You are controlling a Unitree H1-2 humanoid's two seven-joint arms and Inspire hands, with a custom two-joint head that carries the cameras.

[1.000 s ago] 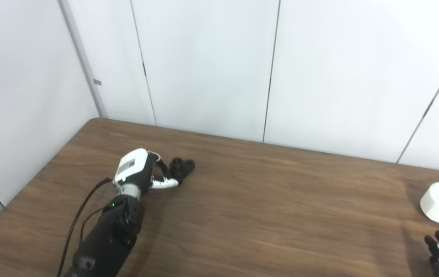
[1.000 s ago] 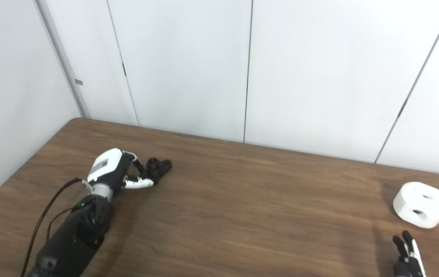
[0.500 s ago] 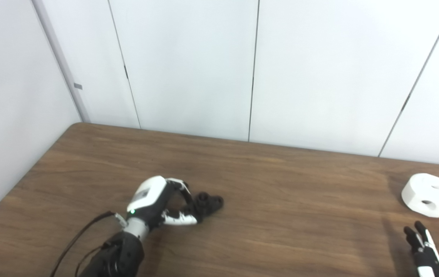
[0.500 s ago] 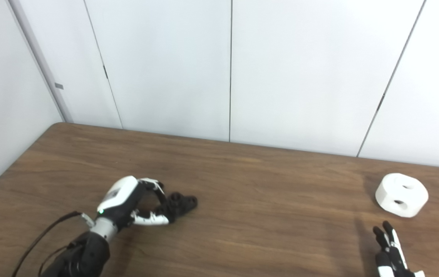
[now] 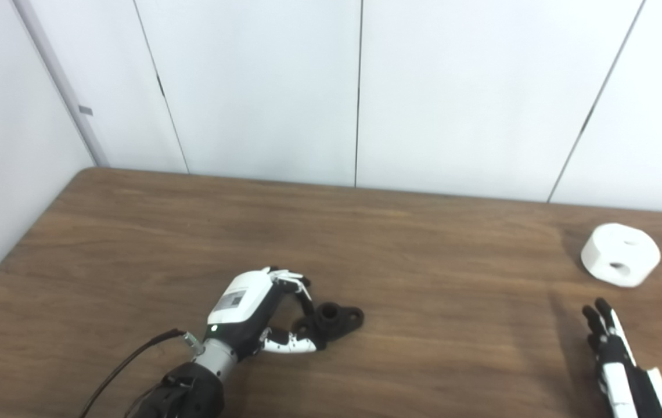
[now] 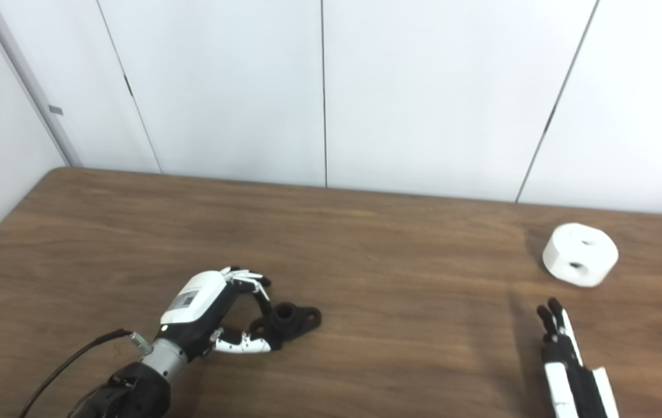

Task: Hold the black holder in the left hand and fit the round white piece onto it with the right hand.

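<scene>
Both cameras sit side by side on the robot's head and look downward and forward, across the brown wooden table toward the white panelled wall. They stand fairly far back, so most of the tabletop is visible. The right eye view is placed slightly to the right, therefore everything appears shifted left in it. Both views share almost the same scene: the left table edge, the far edge along the wall, and both arms entering from the bottom.
</scene>
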